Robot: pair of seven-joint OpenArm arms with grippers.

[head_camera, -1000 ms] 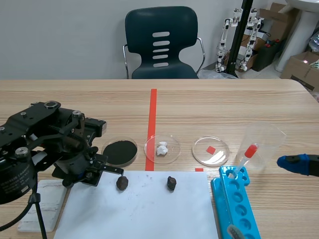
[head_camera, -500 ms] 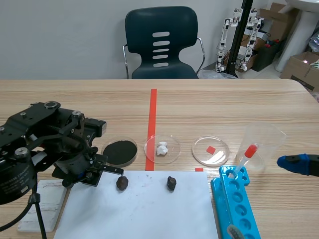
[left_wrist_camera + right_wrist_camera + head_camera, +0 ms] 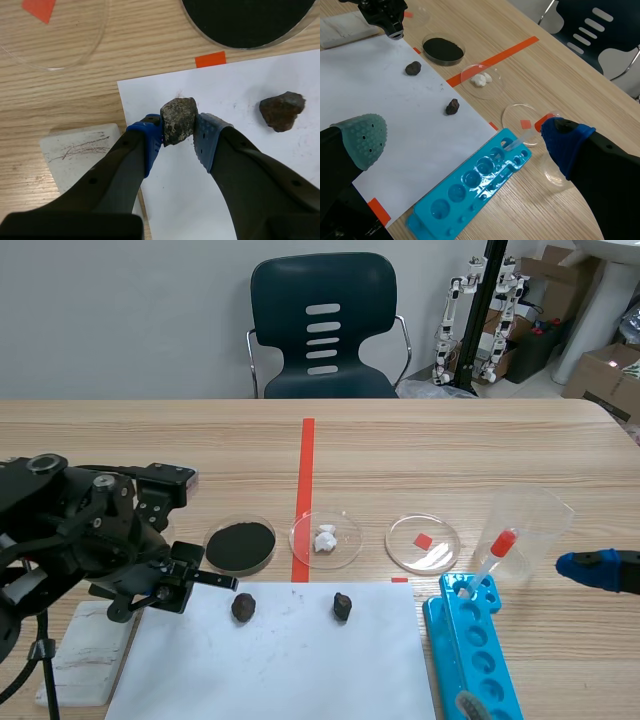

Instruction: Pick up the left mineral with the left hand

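1. Left gripper (image 3: 228,583): pulled a little toward the left of the scene view since a second ago. Arm's bulk now closer to the left edge. Fingertips just up and left of the left mineral (image 3: 243,607) still on the paper, no longer straight above it in the picture.
2. Blue pads (image 3: 151,137) nearly shut, clamped on a grey mineral. In the left wrist view, the mineral seen in the gap between them. In the right wrist view, gripper and the minerals on the paper plainly apart.
3. Left one of the two loose minerals: lower left of centre in the scene view, lying on the white paper (image 3: 300,665) near its upper left corner. Same spot as in both earlier pictures.
4. Right mineral (image 3: 342,606) and black dish (image 3: 240,543) unmoved. More of the white slab (image 3: 85,655) uncovered at the lower left.
5. Right gripper (image 3: 461,127): at the right edge of the scene view as before, fingers wide apart, holding nothing.
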